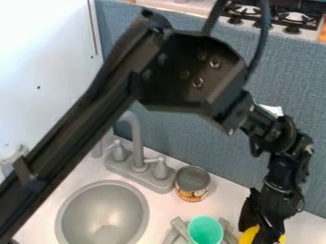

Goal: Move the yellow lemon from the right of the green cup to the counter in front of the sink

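The gripper (pixel 259 228) hangs down at the lower right, low over the white counter. Right at it is a yellow object (pixel 249 236), partly covered by the gripper and cut off by the bottom edge of the view; whether it is held cannot be made out. Just left of the yellow object stands a teal cup (pixel 206 230), its open top facing up, apart from the gripper. An open tin can (pixel 192 183) with a colourful label stands upright on the counter, farther back and to the left.
A grey round sink (pixel 102 214) lies at the lower left, with a grey faucet (pixel 137 147) and its knobs behind it. Grey rack-like parts (pixel 179 228) surround the cup. A blue-grey wall panel (pixel 191 133) rises behind the counter, and a stove (pixel 280 16) stands beyond it.
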Robot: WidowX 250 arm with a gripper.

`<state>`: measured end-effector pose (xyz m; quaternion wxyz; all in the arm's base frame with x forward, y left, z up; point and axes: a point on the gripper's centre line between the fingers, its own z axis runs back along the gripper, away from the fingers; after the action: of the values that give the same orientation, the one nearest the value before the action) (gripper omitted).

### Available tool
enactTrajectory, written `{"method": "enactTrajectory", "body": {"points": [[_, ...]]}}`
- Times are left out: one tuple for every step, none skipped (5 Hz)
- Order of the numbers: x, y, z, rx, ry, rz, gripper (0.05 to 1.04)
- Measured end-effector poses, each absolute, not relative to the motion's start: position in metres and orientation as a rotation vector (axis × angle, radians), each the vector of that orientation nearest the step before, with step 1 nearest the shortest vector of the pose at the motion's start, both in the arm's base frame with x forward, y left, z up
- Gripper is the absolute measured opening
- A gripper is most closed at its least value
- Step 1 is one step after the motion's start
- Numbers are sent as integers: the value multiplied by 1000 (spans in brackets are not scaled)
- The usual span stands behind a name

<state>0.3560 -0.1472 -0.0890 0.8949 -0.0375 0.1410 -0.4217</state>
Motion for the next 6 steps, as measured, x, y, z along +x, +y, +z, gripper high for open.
{"method": "enactTrajectory", "body": {"points": [[343,-145,-80,-134,265,-779,849],[333,-143,-48,-143,159,-719,848],[318,-135,-21,-122,54,-654,848],[308,-121,4,-60,-84,-552,847],[291,-108,27,-35,-138,-458,847],[269,-81,37,-3,-82,-328,847]]}}
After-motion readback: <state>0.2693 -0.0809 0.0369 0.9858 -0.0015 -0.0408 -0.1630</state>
